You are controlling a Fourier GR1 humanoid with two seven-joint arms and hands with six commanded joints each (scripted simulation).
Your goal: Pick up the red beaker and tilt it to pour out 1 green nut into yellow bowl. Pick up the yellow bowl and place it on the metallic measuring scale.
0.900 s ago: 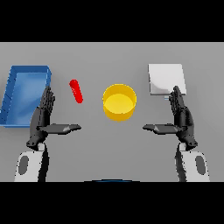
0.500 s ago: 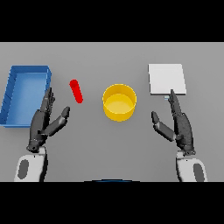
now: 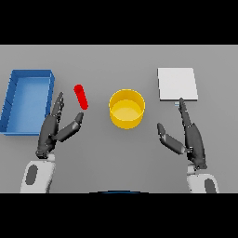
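A blue tray [image 3: 28, 100] lies left of the beaker [image 3: 81, 96]; nothing blocks the bowl [image 3: 126, 108] or scale [image 3: 177, 83]. Both robot hands, left [image 3: 53, 130] and right [image 3: 188, 137], stay open, the left now nearer the beaker.

The red beaker [image 3: 81, 96] stands upright on the table, left of the yellow bowl [image 3: 127, 108]. The bowl stands upright, open, mid-table. The pale square scale [image 3: 177, 83] lies flat to its right.

**Colours on the tabletop**

Tabletop [image 3: 116, 158]: plain grey, unpatterned.
Beaker [image 3: 81, 96], 10 o'clock: solid red.
Bowl [image 3: 127, 109], centre: yellow, paler inside.
Tray [image 3: 27, 101], 9 o'clock: blue throughout.
Scale [image 3: 177, 83], 2 o'clock: flat pale grey-white.
Left hand [image 3: 50, 132], right hand [image 3: 191, 139]: dark grey; forearms white with grey patches.
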